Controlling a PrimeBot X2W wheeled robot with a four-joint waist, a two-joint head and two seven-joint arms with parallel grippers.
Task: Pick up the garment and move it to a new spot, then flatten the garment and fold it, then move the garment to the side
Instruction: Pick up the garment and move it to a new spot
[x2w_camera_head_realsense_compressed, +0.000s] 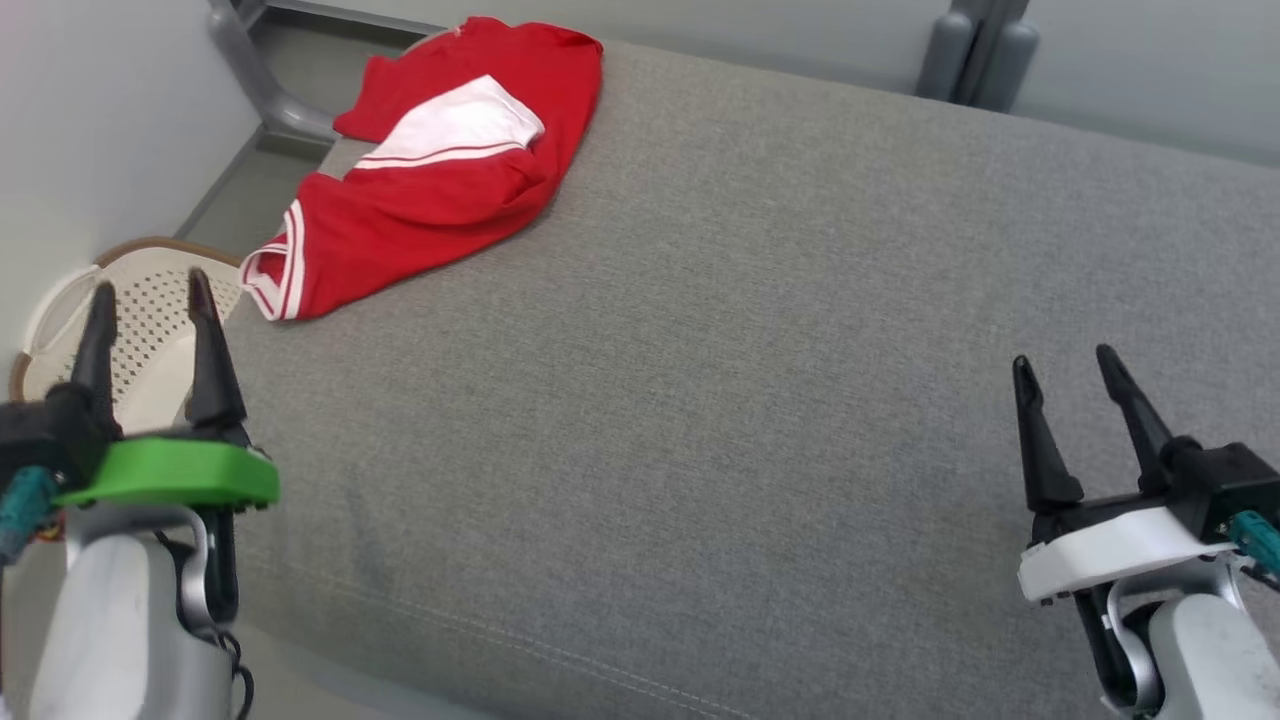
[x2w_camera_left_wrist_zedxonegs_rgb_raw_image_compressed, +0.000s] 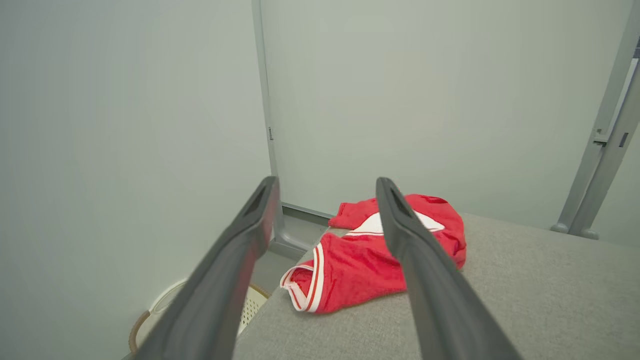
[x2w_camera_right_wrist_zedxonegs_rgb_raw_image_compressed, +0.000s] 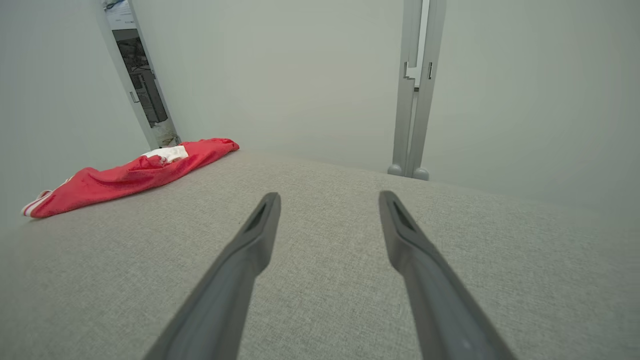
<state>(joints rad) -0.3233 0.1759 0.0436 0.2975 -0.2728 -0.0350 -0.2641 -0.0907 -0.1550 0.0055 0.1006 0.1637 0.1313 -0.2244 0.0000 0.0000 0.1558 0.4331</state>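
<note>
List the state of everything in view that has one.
garment: crumpled, unfolded, at far left corner of the grey cushion, not held.
left tool: open, empty.
right tool: open, empty.
basket: beside cushion's left edge; contents unclear.

A desk (x2w_camera_head_realsense_compressed: 750, 400) padded in grey woven cloth, with a stitched seam along its near edge, fills the middle. Beside its left edge, low on the floor (x2w_camera_head_realsense_compressed: 250, 190), stands a white perforated basket (x2w_camera_head_realsense_compressed: 150, 285) with a brown rim. Grey metal posts (x2w_camera_head_realsense_compressed: 975, 50) rise behind, against pale walls (x2w_camera_head_realsense_compressed: 100, 100).
</note>
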